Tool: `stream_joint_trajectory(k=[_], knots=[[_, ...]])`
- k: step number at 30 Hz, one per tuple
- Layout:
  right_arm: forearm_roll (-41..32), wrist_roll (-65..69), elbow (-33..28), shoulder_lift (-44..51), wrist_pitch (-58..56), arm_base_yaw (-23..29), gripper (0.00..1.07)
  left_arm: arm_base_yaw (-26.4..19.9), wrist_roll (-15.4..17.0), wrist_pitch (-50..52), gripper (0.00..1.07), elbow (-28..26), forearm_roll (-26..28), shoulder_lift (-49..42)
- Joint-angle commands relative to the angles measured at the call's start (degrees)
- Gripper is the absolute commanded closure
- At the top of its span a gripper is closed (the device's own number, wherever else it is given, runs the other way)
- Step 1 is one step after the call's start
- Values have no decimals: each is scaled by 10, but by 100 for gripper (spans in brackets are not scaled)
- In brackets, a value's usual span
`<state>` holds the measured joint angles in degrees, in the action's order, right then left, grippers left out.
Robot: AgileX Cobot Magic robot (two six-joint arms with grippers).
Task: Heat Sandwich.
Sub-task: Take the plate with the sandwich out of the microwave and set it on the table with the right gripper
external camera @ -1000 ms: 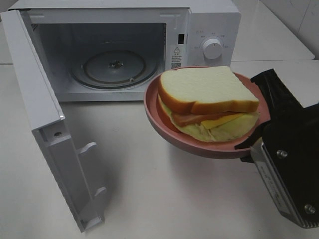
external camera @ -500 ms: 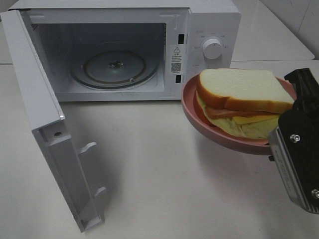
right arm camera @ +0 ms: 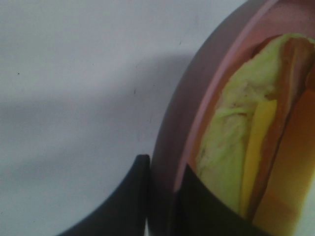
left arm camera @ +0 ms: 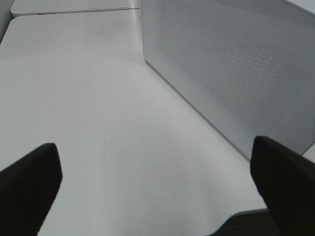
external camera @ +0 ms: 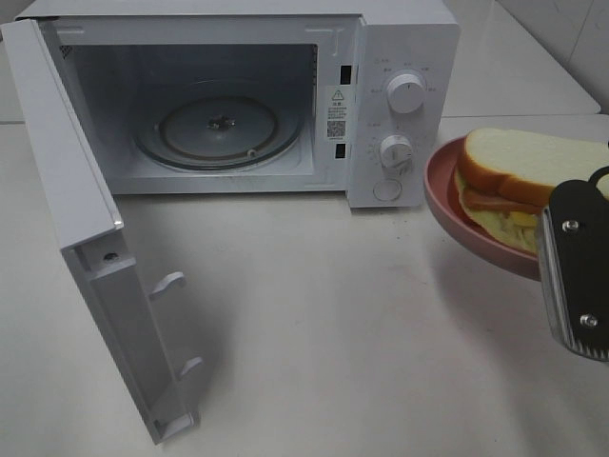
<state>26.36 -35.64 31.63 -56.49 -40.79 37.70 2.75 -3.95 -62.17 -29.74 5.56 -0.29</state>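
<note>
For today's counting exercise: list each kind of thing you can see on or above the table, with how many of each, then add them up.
Microwave: 1
Sandwich: 1
Pink plate: 1
Robot grippers: 2, the right gripper and the left gripper
Total: 5

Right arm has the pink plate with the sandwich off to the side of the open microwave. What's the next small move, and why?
Probably carry the round pink plate rightward away from the white microwave's open cavity, keeping it level. The right gripper pinches the plate's rim, the pale-bread sandwich rides on it, the door stands wide and the glass turntable is bare.
</note>
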Motion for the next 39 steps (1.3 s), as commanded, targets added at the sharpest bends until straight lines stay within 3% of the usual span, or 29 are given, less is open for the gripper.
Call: stream_joint_trajectory(k=[1, 7, 28, 39], knots=[[39, 54, 0, 5, -17, -2, 107, -1, 2, 8, 7, 1, 0, -9], [95, 164, 0, 5, -66, -2, 107, -1, 2, 8, 7, 1, 0, -9], [178, 395, 0, 3, -146, -2, 107, -1, 2, 8, 7, 1, 0, -9], [216, 537, 0, -80, -142, -2, 106, -1, 2, 8, 7, 1, 0, -9]])
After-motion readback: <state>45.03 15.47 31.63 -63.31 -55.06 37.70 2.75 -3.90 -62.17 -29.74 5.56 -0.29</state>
